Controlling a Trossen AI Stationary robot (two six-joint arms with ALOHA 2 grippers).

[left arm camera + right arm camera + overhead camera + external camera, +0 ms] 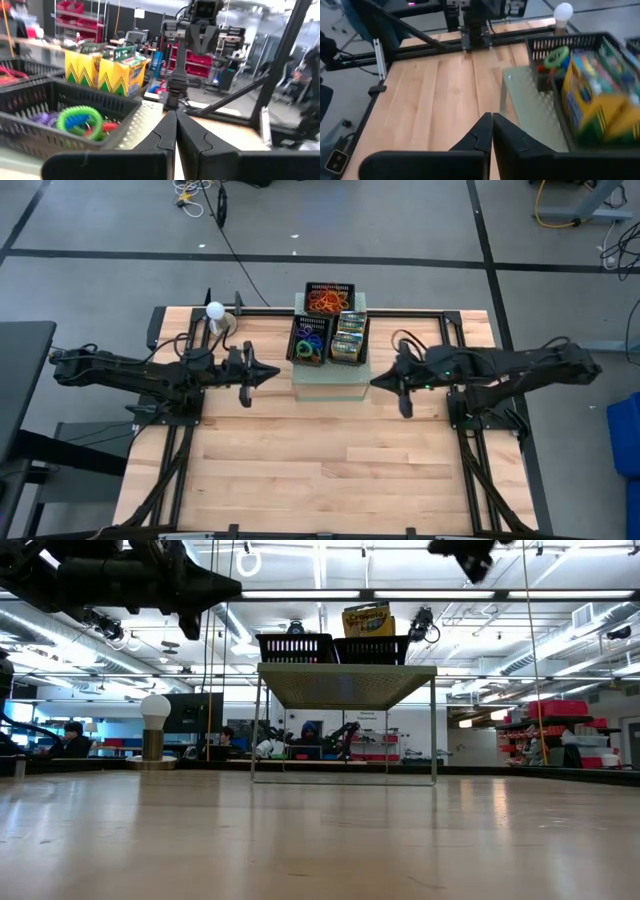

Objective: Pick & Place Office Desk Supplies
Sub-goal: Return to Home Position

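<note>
Both my arms are hanging above the light wooden plank table (320, 470) right now, and neither one is carrying anything. My left gripper (275, 373) is hovering left of centre in the overhead shot, pointing toward the middle. Its jaws are pressing together, with no gap showing in the wrist shot. My right gripper (375, 383) is hovering right of centre, facing the other way, and its jaws are also sitting closed on nothing.

Between the two, at upper middle of the frame, the pale-green perforated metal stand (325, 385) is carrying three black mesh trays (330, 284). The thin orange-brown rubber bands (326, 304) are lying heaped in the top tray. The small thick coiled loops (309, 343), in green, purple and blue, are lying in the lower left tray. The yellow-green cardboard crayon boxes (348, 337) are standing on edge in the lower right one, just beside it. A white round bulb lamp (215, 310) is sitting toward the table's upper left.
</note>
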